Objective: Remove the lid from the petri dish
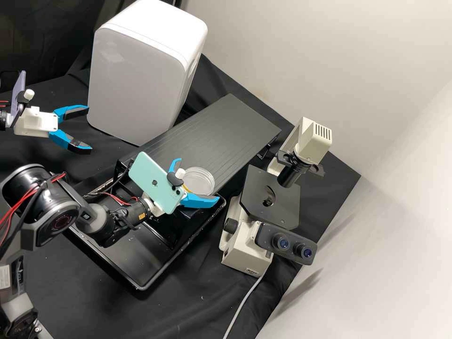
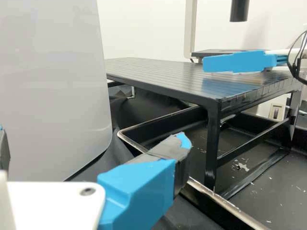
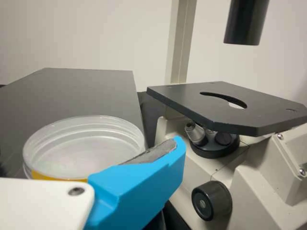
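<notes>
The petri dish (image 1: 198, 179) is clear, with a clear lid and a yellow layer at its base. It sits flat on the near end of the raised black platform (image 1: 226, 132). In the right wrist view the dish (image 3: 84, 148) lies just beside one blue finger (image 3: 144, 177). My right gripper (image 1: 200, 184) is open with its jaws straddling the dish, one on each side. My left gripper (image 1: 88, 129) hangs open and holds nothing, far to the left beside the white box. One of its fingers (image 2: 144, 187) hovers over the black cloth.
A tall white box (image 1: 141, 70) stands at the back left. The platform stands in a black tray (image 1: 141, 278). A microscope (image 1: 278, 202) stands right of the dish, its stage (image 3: 230, 105) near my right gripper. The wall runs along the right.
</notes>
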Controlling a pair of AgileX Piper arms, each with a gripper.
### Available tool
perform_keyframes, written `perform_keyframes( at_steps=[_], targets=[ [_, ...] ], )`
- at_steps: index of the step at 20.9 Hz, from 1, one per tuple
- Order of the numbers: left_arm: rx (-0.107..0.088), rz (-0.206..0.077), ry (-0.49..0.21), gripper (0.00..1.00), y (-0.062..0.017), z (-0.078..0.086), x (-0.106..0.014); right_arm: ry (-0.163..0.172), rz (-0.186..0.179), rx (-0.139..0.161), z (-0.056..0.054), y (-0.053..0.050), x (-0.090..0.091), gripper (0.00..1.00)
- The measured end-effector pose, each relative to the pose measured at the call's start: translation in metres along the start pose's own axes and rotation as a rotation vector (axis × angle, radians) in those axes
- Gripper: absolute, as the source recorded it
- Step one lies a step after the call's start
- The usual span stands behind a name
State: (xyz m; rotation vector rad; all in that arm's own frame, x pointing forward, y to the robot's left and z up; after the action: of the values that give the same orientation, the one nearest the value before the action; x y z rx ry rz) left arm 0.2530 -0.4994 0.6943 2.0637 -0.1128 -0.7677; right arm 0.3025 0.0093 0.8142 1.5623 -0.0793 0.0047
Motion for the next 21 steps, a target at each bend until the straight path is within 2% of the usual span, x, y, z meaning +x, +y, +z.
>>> perform_keyframes(
  at_steps=[9,16,17,21],
  targets=[
    [0.0,0.0,0.0,1.0,0.0,0.0,0.0,0.009,-0.002,-0.022,-0.0026,-0.0008,0.0005,1.0],
    [0.0,0.0,0.0,1.0,0.0,0.0,0.0,0.016,0.005,-0.021,-0.0047,0.0014,-0.0002,1.0],
    [0.0,0.0,0.0,1.0,0.0,0.0,0.0,0.016,0.005,-0.021,-0.0047,0.0014,-0.0002,0.0],
    [0.0,0.0,0.0,1.0,0.0,0.0,0.0,0.021,0.01,-0.024,-0.0051,0.0018,-0.0002,0.0]
  ],
)
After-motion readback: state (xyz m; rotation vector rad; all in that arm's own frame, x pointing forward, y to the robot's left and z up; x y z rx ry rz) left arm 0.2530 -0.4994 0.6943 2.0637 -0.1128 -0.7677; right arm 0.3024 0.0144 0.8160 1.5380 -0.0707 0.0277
